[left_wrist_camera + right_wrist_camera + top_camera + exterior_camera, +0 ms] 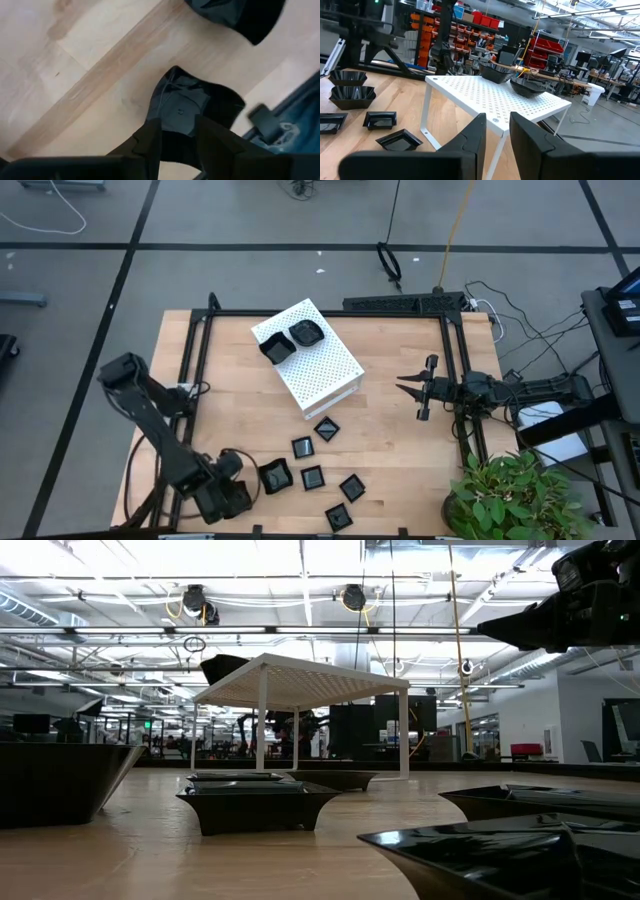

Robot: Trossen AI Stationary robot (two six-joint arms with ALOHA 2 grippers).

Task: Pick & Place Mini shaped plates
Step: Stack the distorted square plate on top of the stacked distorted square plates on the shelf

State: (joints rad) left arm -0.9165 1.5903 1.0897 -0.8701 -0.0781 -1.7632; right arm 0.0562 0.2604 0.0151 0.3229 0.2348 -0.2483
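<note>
Several glossy black mini shaped plates lie on the wooden table near its front edge, among them a plate (326, 429), a second plate (312, 478) and a third plate (338, 517). Two more plates (290, 340) rest on top of the white perforated box (320, 370). My left gripper (228, 485) is low at the front left. In its wrist view, the left gripper (177, 125) is partly open above one black plate (195, 100). My right gripper (405, 387) hovers right of the box, and its wrist view shows the right gripper (497, 120) slightly open and holding nothing.
A black metal frame (200, 350) borders the table on three sides. A potted green plant (510, 495) stands at the front right corner. Cables and equipment lie beyond the right rail. Bare wood stretches between the box and the left rail.
</note>
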